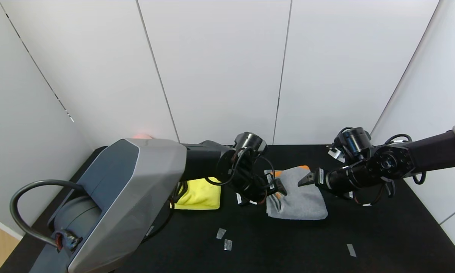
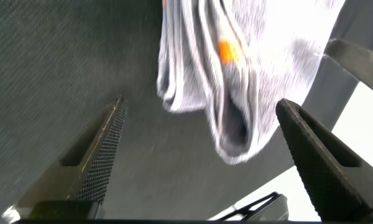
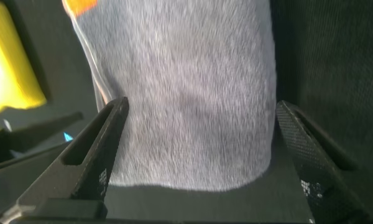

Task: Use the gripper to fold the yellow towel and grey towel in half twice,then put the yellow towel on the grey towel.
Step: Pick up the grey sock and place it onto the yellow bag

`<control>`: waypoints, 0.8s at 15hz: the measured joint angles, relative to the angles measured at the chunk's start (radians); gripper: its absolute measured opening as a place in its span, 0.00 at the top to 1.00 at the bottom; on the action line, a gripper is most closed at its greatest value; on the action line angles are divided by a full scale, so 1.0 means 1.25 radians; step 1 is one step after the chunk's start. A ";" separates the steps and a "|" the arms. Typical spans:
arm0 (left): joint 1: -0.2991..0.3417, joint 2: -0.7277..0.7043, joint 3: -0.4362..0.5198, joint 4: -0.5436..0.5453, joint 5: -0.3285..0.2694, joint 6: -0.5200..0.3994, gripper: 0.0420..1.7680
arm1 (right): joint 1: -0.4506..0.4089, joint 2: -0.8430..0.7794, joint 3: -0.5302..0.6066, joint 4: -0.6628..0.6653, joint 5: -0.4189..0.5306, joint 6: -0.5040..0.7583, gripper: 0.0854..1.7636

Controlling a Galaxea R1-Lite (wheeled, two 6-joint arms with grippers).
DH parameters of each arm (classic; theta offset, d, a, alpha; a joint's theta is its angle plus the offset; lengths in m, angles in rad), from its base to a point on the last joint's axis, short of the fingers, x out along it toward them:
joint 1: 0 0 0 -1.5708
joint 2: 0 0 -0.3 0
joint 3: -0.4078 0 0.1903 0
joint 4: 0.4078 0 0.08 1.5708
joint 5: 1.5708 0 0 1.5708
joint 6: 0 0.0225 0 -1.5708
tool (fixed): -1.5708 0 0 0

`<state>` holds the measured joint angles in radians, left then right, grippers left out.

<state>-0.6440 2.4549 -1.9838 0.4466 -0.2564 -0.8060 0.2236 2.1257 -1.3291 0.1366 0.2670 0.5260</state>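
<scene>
The grey towel (image 1: 299, 197) lies folded into a small bundle on the black table, an orange band showing at its far end. The yellow towel (image 1: 199, 194) lies folded to its left, partly behind my left arm. My left gripper (image 1: 277, 188) hovers at the grey towel's left edge, open and holding nothing. In the left wrist view the grey towel (image 2: 248, 56) shows its layered folded edges just beyond the left gripper (image 2: 202, 106). My right gripper (image 1: 306, 179) is over the towel's right side, open. In the right wrist view the grey towel (image 3: 186, 81) lies between the spread fingers of the right gripper (image 3: 202, 107); the yellow towel (image 3: 9, 62) is beyond.
Small bits of tape (image 1: 223, 239) and another strip (image 1: 351, 250) lie on the black table top (image 1: 383, 235) in front. White wall panels close off the back and sides. A pink object (image 1: 142, 135) peeks out behind my left arm.
</scene>
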 joint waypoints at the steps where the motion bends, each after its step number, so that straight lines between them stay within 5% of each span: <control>1: 0.001 0.006 0.000 -0.013 0.000 -0.016 0.03 | 0.000 0.004 0.000 -0.009 0.001 0.009 0.04; 12: -0.005 0.037 0.000 -0.079 -0.004 -0.076 0.03 | -0.005 0.013 0.001 -0.013 -0.001 0.013 0.04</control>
<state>-0.6504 2.5011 -1.9838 0.3481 -0.2609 -0.9004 0.2172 2.1421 -1.3277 0.1209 0.2660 0.5417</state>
